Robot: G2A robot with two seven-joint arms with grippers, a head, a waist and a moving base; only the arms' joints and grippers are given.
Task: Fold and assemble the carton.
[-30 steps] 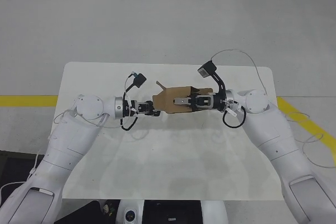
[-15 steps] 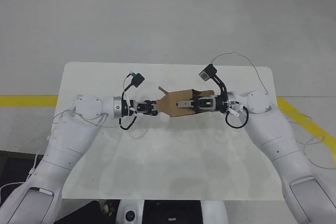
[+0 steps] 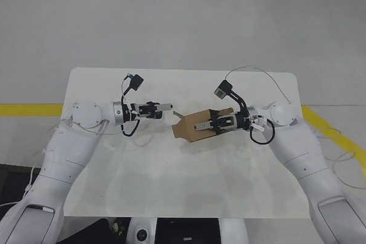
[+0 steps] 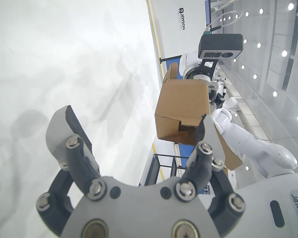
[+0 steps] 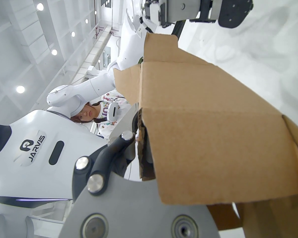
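Note:
The brown cardboard carton (image 3: 192, 127) hangs tilted high above the middle of the white table (image 3: 110, 183), partly folded, with a loose flap at its left end. My right gripper (image 3: 204, 125) is shut on its wall; in the right wrist view one finger (image 5: 129, 147) presses the carton (image 5: 213, 130) while the other is hidden behind the cardboard. My left gripper (image 3: 165, 107) is open, a short way left of the carton and apart from it. In the left wrist view the left gripper (image 4: 136, 117) holds nothing, and the carton (image 4: 181, 110) floats beyond it.
The tabletop (image 4: 64, 50) around both arms is bare white. A yellow floor line (image 3: 24, 110) runs past the table's left and right sides. The left arm's gripper (image 5: 213, 1) shows beyond the carton in the right wrist view.
My left gripper has come off the carton's left end and pulled back to the left and farther away. The right arm has brought the carton nearer and tilted it.

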